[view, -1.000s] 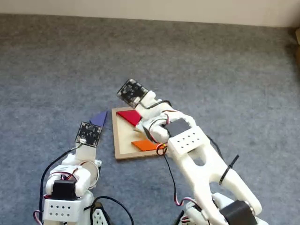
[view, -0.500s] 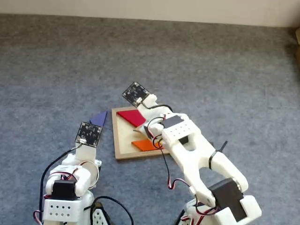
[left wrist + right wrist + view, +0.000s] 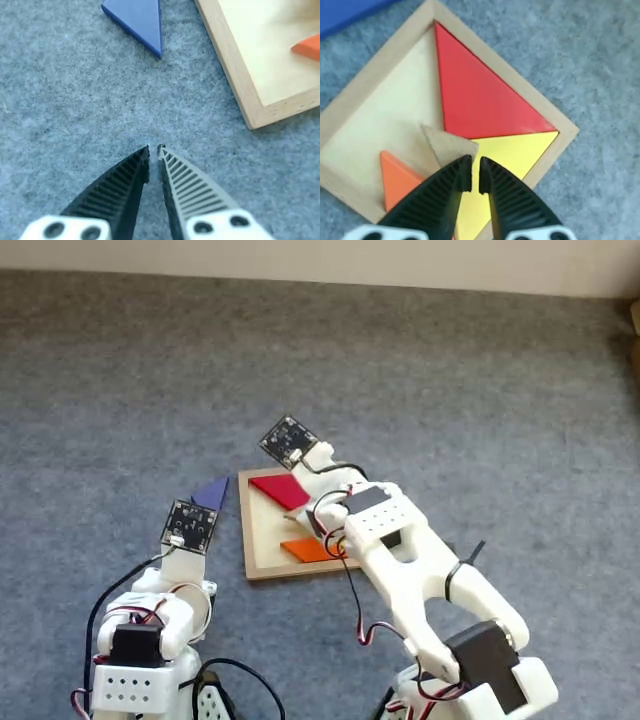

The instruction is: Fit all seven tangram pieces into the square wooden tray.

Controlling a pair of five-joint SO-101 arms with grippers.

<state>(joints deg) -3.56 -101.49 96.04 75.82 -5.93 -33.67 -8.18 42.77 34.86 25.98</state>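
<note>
Listing, left to right: left gripper (image 3: 153, 150), jaws all but closed, empty, above carpet (image 3: 75, 100); blue triangle (image 3: 210, 493), loose beside wooden tray (image 3: 243, 530), likely light, rigid, thin, so pinch across its edges; right gripper (image 3: 471, 175), jaws nearly closed, empty, over wooden tray.

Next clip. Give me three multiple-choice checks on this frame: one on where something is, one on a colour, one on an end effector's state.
1. Where is the blue piece relative to the wooden tray?
A) inside it
B) outside it, on the carpet
C) propped on its rim
2. Which colour lies edge to edge with the red triangle?
A) green
B) purple
C) yellow
3. The left end effector is:
A) shut, empty
B) wide open
C) shut on the blue piece
Answers: 1 B, it lies on carpet beside the rim. 2 C, the yellow triangle meets red in the right wrist view. 3 A, it is shut over bare carpet, nothing between.
</note>
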